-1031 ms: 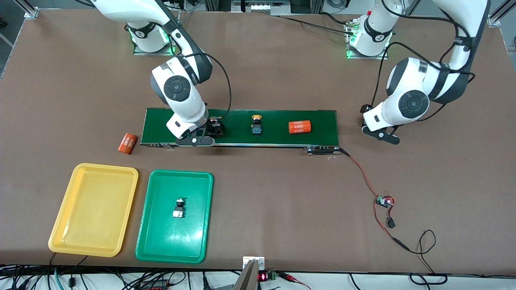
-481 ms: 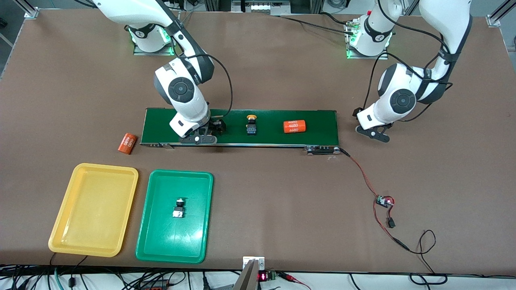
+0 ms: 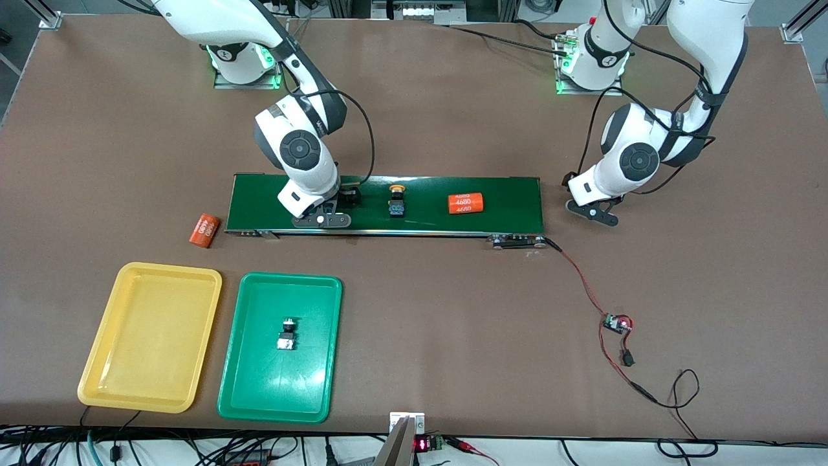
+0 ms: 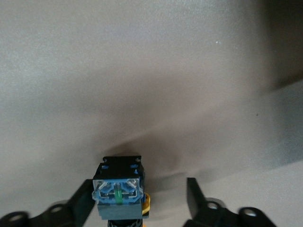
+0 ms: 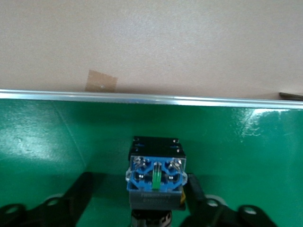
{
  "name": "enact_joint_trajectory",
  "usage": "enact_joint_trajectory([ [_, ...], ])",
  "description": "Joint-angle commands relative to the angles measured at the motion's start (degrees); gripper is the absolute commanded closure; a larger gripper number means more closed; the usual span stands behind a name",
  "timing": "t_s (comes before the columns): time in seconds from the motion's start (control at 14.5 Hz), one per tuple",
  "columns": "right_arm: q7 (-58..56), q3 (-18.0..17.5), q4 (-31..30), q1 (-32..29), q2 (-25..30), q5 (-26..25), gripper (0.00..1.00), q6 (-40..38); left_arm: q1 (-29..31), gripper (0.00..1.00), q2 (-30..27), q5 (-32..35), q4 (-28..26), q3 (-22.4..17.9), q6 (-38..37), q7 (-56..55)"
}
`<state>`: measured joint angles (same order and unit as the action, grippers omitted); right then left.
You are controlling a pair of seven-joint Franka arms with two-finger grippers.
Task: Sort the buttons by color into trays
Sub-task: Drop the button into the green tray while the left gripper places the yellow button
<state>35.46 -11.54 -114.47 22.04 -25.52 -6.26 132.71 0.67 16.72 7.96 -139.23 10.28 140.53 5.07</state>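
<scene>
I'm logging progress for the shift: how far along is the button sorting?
Done: one button sits in the green tray. In hand: the right gripper, over the belt, straddles a second button; the left gripper, by the belt's end nearest the left arm, straddles a third button; neither grip looks closed. Left: those two, plus the yellow-capped button on the belt.

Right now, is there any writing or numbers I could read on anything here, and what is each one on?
"4680": printed in rows on the orange cylinder on the belt.
"4680": on the orange cylinder on the table, beside the belt's end.
Red digits on the small display at the table's near edge: too small to read.
</scene>
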Motion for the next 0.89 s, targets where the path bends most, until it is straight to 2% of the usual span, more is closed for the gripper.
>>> enact_joint_trajectory([
  [0.0, -1.4, -0.3, 0.9, -2.2, 1.6, 0.6, 0.89, -3.8, -0.7, 0.84, -2.6, -0.4, 0.5, -0.4, -4.3, 0.2],
  [0.14, -1.4, -0.3, 4.2, -2.9, 2.1, 0.7, 0.94, -8.1, -0.7, 0.86, -4.1, -0.3, 3.2, -0.3, -7.5, 0.1],
  [0.34, -2.0, 0.0, 10.1, -4.3, 2.9, 2.1, 0.94, -11.5, -0.8, 0.88, -5.3, -0.7, 9.0, 1.1, -13.2, -0.4],
  [0.55, -6.3, 0.9, 15.0, -6.4, 1.7, 1.4, 0.94, -10.2, -1.4, 0.88, -4.9, -2.7, 15.5, 5.0, -18.1, -5.4],
  [0.83, -14.1, 5.6, 25.8, -7.3, -6.2, 1.8, 0.94, -0.3, -3.1, 0.88, -2.7, -4.7, 20.0, 11.0, -17.8, -26.0],
])
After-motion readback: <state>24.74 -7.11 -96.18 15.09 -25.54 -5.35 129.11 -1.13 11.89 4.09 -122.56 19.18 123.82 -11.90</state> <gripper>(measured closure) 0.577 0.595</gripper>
